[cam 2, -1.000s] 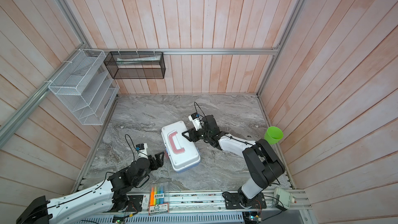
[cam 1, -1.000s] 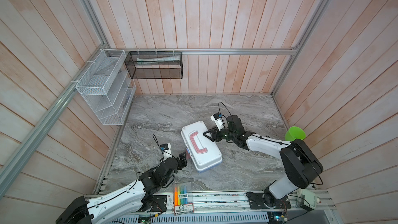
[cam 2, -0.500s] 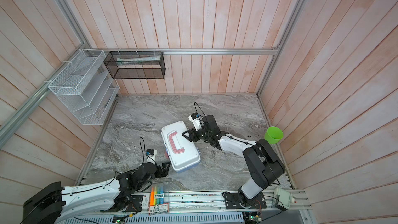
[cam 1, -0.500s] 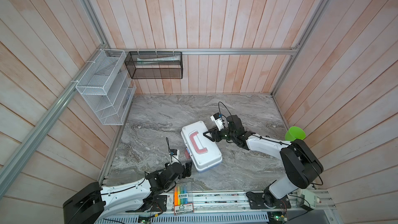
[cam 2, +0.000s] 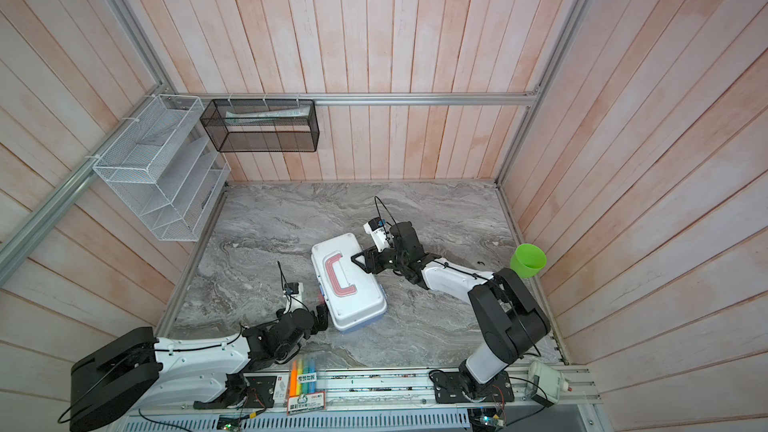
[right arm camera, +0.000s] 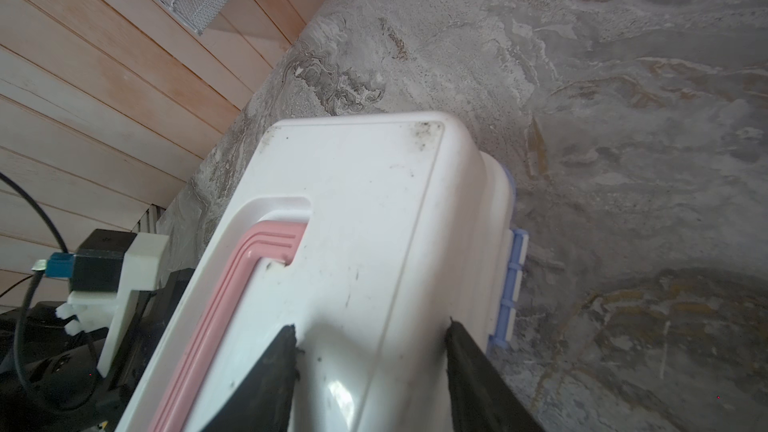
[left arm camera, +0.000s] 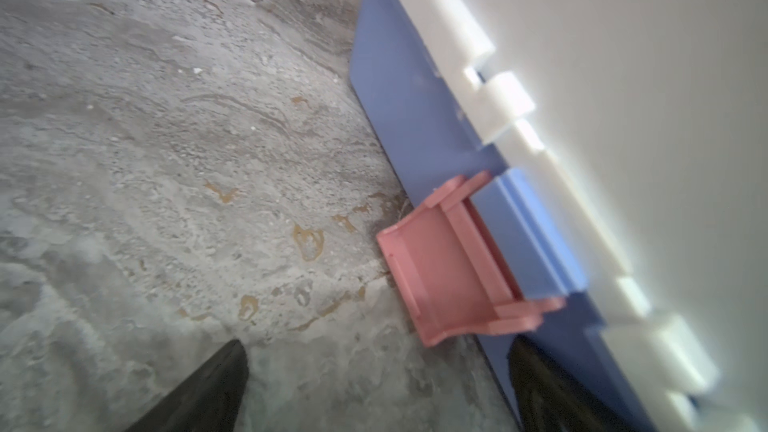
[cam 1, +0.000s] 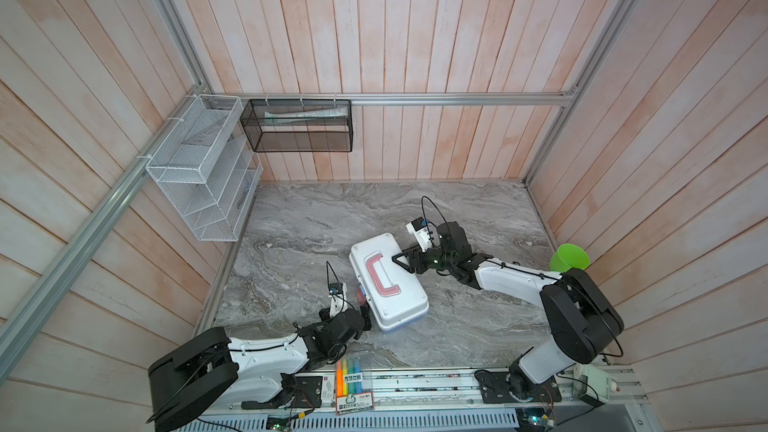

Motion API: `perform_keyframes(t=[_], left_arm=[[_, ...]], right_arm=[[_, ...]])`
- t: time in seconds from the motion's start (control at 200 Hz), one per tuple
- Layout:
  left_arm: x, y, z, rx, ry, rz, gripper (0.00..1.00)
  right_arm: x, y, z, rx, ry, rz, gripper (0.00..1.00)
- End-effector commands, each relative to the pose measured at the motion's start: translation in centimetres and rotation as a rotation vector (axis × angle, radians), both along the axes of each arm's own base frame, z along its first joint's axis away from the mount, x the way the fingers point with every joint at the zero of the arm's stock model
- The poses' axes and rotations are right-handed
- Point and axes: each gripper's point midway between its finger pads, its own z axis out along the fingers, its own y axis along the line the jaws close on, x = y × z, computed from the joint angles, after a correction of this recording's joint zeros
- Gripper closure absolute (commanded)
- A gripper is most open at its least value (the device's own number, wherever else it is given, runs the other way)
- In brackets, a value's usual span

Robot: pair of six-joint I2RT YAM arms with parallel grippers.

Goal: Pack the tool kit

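Right gripper [right arm camera: 372,334], jaws half-open, pressed rounded white-lidded blue plastic case [cam 1: 409,301] steady; left gripper [left arm camera: 378,351], jaws wide, empty, sat beside unfastened pink latch [left arm camera: 449,268], likely to clip it.

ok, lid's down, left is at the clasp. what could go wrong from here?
1. The pink latch hangs open off the blue base. The left gripper, open, has one finger right by the base, so a push may slide the case rather than snap the latch.
2. The right gripper sits open over one end of the lid only, so the case could pivot.
3. The highlighter pack lies by the left arm; a swing could knock it.
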Motion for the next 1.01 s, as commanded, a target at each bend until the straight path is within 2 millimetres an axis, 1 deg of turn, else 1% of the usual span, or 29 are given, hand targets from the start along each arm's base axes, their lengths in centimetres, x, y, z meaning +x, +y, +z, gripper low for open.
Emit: perform_keyframes(t=[0.0, 0.17, 0.29, 0.46, 0.585, 0.675, 0.82, 0.89, 0.995, 1.0], left_arm=[[0.2, 1.6, -0.1, 0.074, 0.002, 0.073, 0.00], [0.4, 3.1, 0.1, 0.118, -0.005, 0.148, 0.01], [0.8, 2.9, 1.1, 0.120, -0.031, 0.157, 0.01], [1.7, 1.4, 3.2, 0.043, -0.100, 0.126, 0.01], [2.5, -0.4, 5.0, -0.064, -0.140, 0.077, 0.06], [2.5, -1.5, 5.9, -0.140, -0.134, 0.045, 0.10], [1.9, -3.2, 6.2, -0.297, -0.083, -0.011, 0.13], [1.6, -3.7, 6.6, -0.364, -0.070, -0.020, 0.13], [1.0, -4.0, 6.9, -0.476, -0.047, -0.015, 0.15], [1.3, -3.6, 6.9, -0.483, -0.050, 0.002, 0.15]], right_arm=[[-3.4, -1.8, -6.4, -0.154, 0.190, 0.018, 0.46], [-3.5, -1.8, -6.4, -0.150, 0.191, 0.018, 0.46], [-3.5, -1.7, -6.3, -0.147, 0.190, 0.019, 0.46], [-3.5, -1.8, -6.3, -0.146, 0.190, 0.018, 0.46], [-3.5, -1.7, -6.3, -0.144, 0.191, 0.020, 0.46], [-3.5, -1.6, -6.2, -0.142, 0.190, 0.019, 0.46], [-3.6, -1.6, -6.1, -0.139, 0.187, 0.022, 0.46], [-3.6, -1.5, -6.1, -0.139, 0.189, 0.022, 0.45], [-3.9, -1.3, -6.2, -0.138, 0.191, 0.028, 0.46], [-3.9, -1.3, -6.2, -0.137, 0.191, 0.028, 0.46]])
